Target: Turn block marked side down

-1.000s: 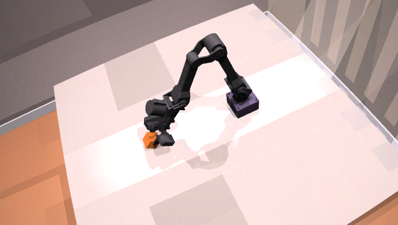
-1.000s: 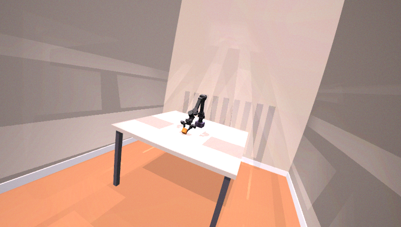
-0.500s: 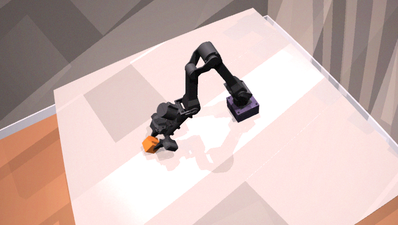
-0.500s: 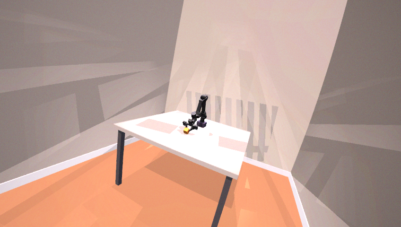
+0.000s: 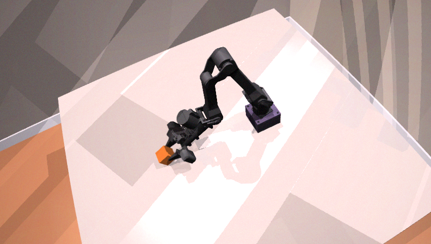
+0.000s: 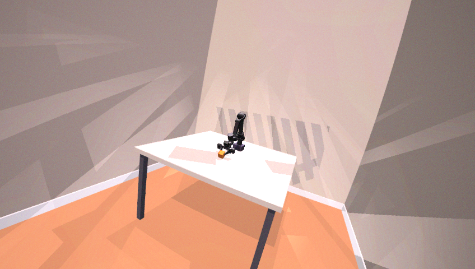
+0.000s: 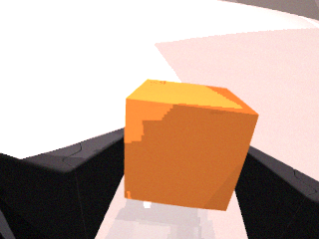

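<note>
gripper (image 5: 173,151) clenched on the orange block (image 5: 164,155), jaws about half open, one dark finger (image 7: 63,186) pressed to each side of the cube. block low over the table (image 5: 302,135), near its left edge in the top view; cannot tell if it touches the surface. faces in view look plain orange. arm (image 5: 211,87) arches up from the purple base (image 5: 263,116), folds down, wrist nearly level.

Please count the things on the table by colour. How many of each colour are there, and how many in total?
Orange: 1, the block, clamped in the gripper
Black: 1, the arm
Purple: 1, the arm's base
Total: 3
</note>
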`<state>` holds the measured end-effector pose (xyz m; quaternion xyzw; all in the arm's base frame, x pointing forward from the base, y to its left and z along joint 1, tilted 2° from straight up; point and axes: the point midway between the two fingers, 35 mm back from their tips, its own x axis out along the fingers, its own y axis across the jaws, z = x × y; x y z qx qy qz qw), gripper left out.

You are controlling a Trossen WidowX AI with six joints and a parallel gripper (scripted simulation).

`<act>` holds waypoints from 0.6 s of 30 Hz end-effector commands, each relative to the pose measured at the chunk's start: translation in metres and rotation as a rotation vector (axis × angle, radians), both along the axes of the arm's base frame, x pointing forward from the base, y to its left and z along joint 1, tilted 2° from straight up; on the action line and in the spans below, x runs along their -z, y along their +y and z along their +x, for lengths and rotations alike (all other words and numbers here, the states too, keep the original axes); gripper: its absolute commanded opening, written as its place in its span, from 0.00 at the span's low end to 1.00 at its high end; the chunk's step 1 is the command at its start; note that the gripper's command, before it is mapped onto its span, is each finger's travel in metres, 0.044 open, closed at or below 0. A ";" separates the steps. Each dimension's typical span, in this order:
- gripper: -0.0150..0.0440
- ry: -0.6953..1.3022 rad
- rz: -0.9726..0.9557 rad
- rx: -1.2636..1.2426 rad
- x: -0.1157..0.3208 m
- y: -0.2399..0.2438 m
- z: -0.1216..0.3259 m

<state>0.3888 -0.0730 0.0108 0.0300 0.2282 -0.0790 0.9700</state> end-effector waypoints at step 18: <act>0.70 -0.012 0.002 0.000 -0.002 0.000 0.000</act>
